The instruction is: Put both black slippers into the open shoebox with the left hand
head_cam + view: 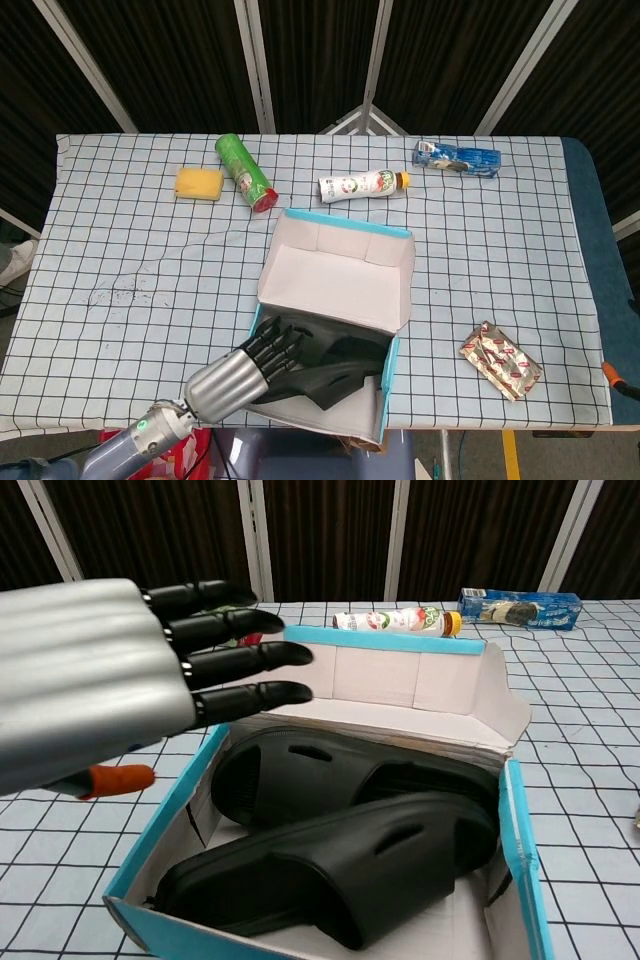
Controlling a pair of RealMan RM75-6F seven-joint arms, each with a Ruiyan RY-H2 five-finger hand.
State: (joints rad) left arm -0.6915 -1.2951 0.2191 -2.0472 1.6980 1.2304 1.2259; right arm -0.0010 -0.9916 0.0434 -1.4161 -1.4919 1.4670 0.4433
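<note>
Both black slippers [340, 870] inside open shoebox [520, 830]; left hand [90, 685] empty, fingers spread, over box's left edge.

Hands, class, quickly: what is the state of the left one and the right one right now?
Left hand: open, fingers spread, holding nothing, above the shoebox with both slippers inside.
Right hand: not in either view.

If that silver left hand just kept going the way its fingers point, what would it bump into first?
Probably the shoebox's raised lid: the left hand hovers open above the box's left edge, fingers aimed across toward it. It may pass over the black slippers; depth is unclear.
</note>
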